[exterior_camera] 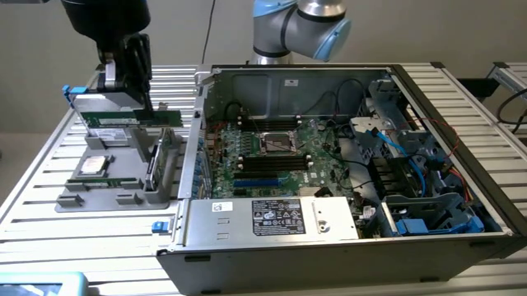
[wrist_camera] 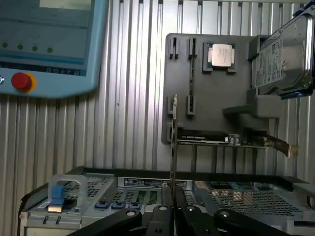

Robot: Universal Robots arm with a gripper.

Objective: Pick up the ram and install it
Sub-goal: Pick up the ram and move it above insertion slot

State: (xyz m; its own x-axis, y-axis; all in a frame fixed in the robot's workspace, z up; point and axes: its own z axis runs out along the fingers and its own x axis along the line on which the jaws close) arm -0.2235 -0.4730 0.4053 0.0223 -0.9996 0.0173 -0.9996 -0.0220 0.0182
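Pinched edge-on between the black gripper's (wrist_camera: 172,194) pressed-together fingers: long thin green ram stick (wrist_camera: 173,137), axis level (above grey tray (wrist_camera: 216,113)), black motherboard slots (exterior_camera: 272,161) toward exterior view's right.

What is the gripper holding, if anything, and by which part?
The ram, a thin green stick, is pinched between the fingers of the gripper at its upper long edge.

Your exterior camera looks down from high and set back over the open computer case (exterior_camera: 329,259), parts tray (exterior_camera: 99,197) at the exterior view's left. Your wrist camera peers close past the gripper (wrist_camera: 173,189) and edge-on ram (wrist_camera: 173,142); both views share tray and case rim.
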